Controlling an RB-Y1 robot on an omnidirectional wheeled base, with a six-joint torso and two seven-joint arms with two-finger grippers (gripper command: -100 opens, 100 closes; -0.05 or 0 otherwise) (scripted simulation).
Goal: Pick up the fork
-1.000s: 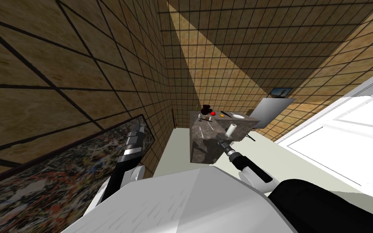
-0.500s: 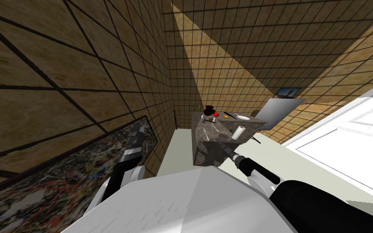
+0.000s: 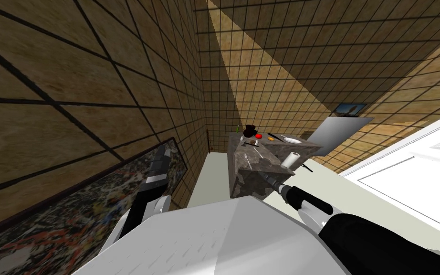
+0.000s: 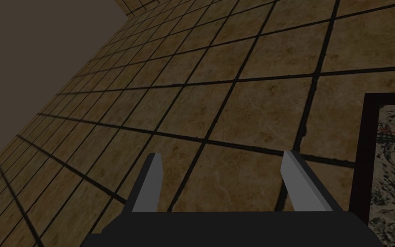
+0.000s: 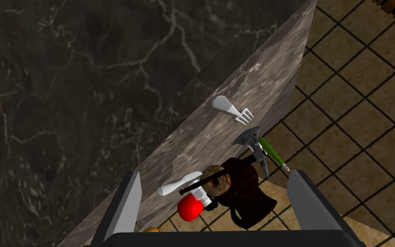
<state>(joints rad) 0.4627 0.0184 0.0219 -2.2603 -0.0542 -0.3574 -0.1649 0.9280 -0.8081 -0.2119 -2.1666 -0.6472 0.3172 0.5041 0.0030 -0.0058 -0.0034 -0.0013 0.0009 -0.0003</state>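
The fork is small and white and lies flat on a dark marble counter top, alone near one edge, its tines pointing at the tiled wall. In the head view the fork is a thin pale streak on the counter's near left part. My right gripper is open and empty, short of the counter and well back from the fork. In the head view that gripper hangs before the counter's near face. My left gripper is open beside the left wall, raised by a framed painting.
Past the fork lie a hammer, a green pen, a dark jug, a red ball and a white handle. A white roll and a plate sit on the counter's right. White door at right.
The whole head view has shifted: the counter now sits a little further right and nearer, so I have moved. My left arm keeps its pose against my body, but my right arm has moved.
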